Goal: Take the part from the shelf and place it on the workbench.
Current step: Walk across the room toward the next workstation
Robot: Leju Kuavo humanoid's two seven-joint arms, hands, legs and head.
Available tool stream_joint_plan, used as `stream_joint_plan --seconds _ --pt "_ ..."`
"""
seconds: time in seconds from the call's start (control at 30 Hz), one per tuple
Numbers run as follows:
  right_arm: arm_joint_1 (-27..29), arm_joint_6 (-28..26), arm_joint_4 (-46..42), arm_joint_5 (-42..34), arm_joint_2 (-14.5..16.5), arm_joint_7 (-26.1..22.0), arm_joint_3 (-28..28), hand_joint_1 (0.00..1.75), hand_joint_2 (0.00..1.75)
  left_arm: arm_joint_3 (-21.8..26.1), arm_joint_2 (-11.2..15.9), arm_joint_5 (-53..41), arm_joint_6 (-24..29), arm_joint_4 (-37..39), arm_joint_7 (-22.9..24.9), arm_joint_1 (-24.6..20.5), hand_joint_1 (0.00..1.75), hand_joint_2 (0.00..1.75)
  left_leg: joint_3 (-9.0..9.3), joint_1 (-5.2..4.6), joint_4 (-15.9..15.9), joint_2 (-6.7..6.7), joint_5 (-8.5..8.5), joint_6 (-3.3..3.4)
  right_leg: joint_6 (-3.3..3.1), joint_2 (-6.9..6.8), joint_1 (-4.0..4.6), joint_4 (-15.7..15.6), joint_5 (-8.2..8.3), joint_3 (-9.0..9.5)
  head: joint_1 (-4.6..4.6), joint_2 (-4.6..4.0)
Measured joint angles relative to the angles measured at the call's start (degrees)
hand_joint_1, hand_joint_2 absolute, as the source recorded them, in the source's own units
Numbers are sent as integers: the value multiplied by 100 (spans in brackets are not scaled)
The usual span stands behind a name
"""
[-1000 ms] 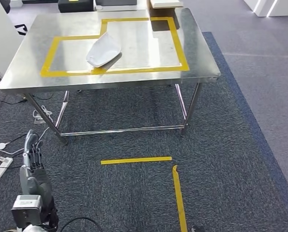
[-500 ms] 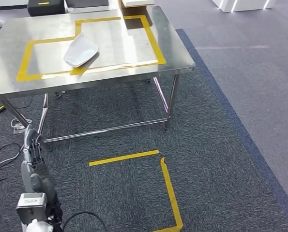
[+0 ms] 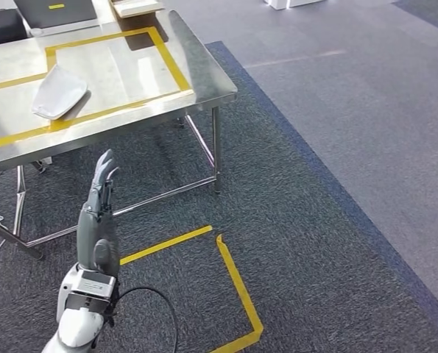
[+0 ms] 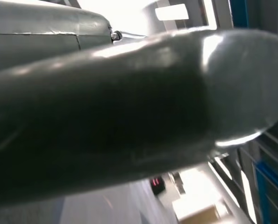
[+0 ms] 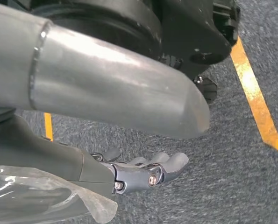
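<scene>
Head view: my left hand [image 3: 98,220] is raised forward, empty, fingers straight; part [image 3: 59,92] lies on workbench [image 3: 205,81], far left.
Left wrist view: blurred; nothing usable.
Right wrist view: right hand [image 5: 144,170] empty, fingers extended; I'd walk steadily, arms low.

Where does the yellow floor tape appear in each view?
Head view: yellow floor tape on the carpet, in front of the workbench, right of the left hand.
Left wrist view: not in it.
Right wrist view: tape on the carpet, beyond the right hand.
Shared landmark: the dark carpet.
</scene>
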Motion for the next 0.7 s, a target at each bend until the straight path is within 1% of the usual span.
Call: stream_joint_plan --seconds 0.03,0.07,0.1,0.13,0.17,0.2,0.23,0.27,0.3,0.33,0.37,0.4,0.43,0.47,0.5,0.53,0.57,0.6,0.63,0.67,0.7 --pt "-3 2 3 -1 0 -1 -1 0 0 -101 21 4 -55 2 78 -77 0 0 34 -3 -126 -76 6 16 35 66 -14 16 19 -52 2 0" --pt "0 4 7 -2 0 -1 -1 0 0 -195 38 3 -97 3 137 -142 0 0 33 -9 -171 -71 -10 22 77 129 -26 26 43 -101 1 0" --pt "11 3 9 -3 -5 2 -3 0 0 -280 49 2 -123 5 173 -199 0 0 32 -7 -210 -10 -11 31 114 170 -40 26 61 -158 -6 0" --pt "25 3 14 -2 -10 5 -5 0 0 -354 57 1 -143 7 198 -248 0 0 27 3 -233 61 10 49 149 118 -39 51 46 -208 -1 0" --pt "33 3 19 -2 -14 8 -7 0 0 -419 63 -2 -159 8 216 -288 0 0 30 18 -262 137 33 73 182 1 -36 153 -25 -282 16 0" --pt "32 3 24 -1 -19 14 -8 0 0 -474 72 -6 -182 9 242 -317 0 0 31 33 -289 226 53 93 214 -154 -35 374 -159 -407 35 0" --pt "26 4 26 1 -19 23 -9 0 0 -518 84 -15 -212 13 280 -338 0 0 29 33 -295 316 59 105 248 -318 -43 701 -336 -563 54 0" --pt "18 4 27 2 -19 41 -9 0 0 -563 98 -25 -251 20 325 -354 0 0 20 31 -296 406 62 111 279 -409 -60 1086 -513 -747 68 0" --pt "15 5 27 2 -19 69 -10 0 0 -611 113 -22 -300 30 382 -372 0 0 14 30 -295 498 62 111 309 -454 -78 1419 -633 -903 68 0" --pt "21 5 28 2 -19 102 -13 0 0 -667 124 2 -357 42 447 -396 0 0 11 31 -294 581 60 108 333 -479 -97 1597 -658 -979 69 0" --pt "34 5 30 1 -19 136 -16 0 0 -728 131 53 -418 54 510 -424 0 0 12 32 -291 658 55 102 353 -507 -116 1552 -575 -941 69 0" --pt "47 4 31 0 -19 162 -21 0 0 -787 136 121 -474 63 566 -452 0 0 19 35 -290 730 47 90 366 -556 -132 1282 -406 -786 70 0" --pt "56 4 31 -1 -19 177 -25 0 0 -839 137 188 -520 70 610 -479 0 0 32 36 -287 799 34 69 373 -652 -142 878 -217 -558 70 0" --pt "54 4 31 0 -18 182 -27 0 0 -881 140 238 -556 73 639 -505 0 0 42 21 -281 861 17 40 369 -796 -125 481 -87 -327 75 0" --pt "47 5 32 1 -18 178 -29 0 0 -915 145 271 -580 74 655 -532 0 0 52 3 -272 918 3 8 336 -896 -111 199 -12 -169 76 0" --pt "41 5 32 3 -16 172 -32 0 0 -947 153 289 -602 74 665 -558 0 0 58 -19 -264 973 -8 -21 294 -957 -94 62 0 -95 74 0" --pt "38 8 33 8 -16 161 -37 0 0 -977 163 299 -619 74 668 -581 0 0 63 -38 -257 1029 -16 -49 244 -947 -74 38 -19 -91 72 0" --pt "44 14 36 16 -16 146 -42 0 0 -1008 173 307 -632 75 668 -601 0 0 74 -38 -254 1089 -25 -76 188 -867 -78 46 -10 -113 67 0" --pt "54 20 38 28 -16 131 -47 0 0 -1033 186 309 -645 75 669 -618 0 0 81 -26 -235 1078 -57 -107 149 -802 -81 46 -4 -122 62 0" --pt "58 29 40 42 -16 114 -49 0 0 -1050 202 309 -652 75 668 -632 0 0 57 -8 -143 984 -142 -137 108 -735 -86 42 5 -126 54 0" --pt "60 37 42 55 -16 101 -50 0 0 -1060 225 308 -655 75 668 -641 0 0 -11 9 47 843 -279 -162 70 -672 -94 34 18 -125 46 0"
